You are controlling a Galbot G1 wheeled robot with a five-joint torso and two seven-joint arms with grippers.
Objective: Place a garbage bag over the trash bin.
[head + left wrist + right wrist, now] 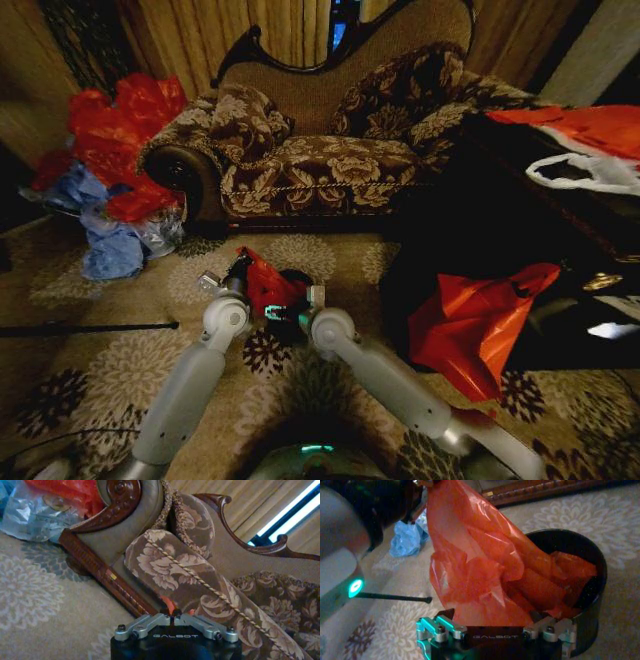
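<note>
Nearest the robot, both arms are seen reaching forward over the floral carpet (pixel 90 330), their wrists meeting at the centre of the head view. The right gripper (pixel 495 624) is spread wide, with the bag (pixel 480 566) lying between its jaws; whether the film is touched cannot be told. The left gripper (pixel 172 618) is pressed together, pinching a sliver of the bag's edge (pixel 167 603), and the sheet is held up from there.

The bag is thin, glossy, crinkled deep-red plastic. Its lower part is draped inside the bin (pixel 590 581), while its upper part rises toward 11 o'clock in the right wrist view. The bin (pixel 291 277) is a small black cylinder with a plain rim, standing on the carpet just beyond the grippers.

It is judged that the mouth is not yet over the rim. The step would be done well if the free edge were pinched by the right gripper, the mouth spread wider than the rim, and the film drawn down evenly without tearing.

Farther off, a patterned sofa (pixel 330 170) is noted at 12 o'clock and a heap of red and blue bags (pixel 110 180) at 10 o'clock
</note>
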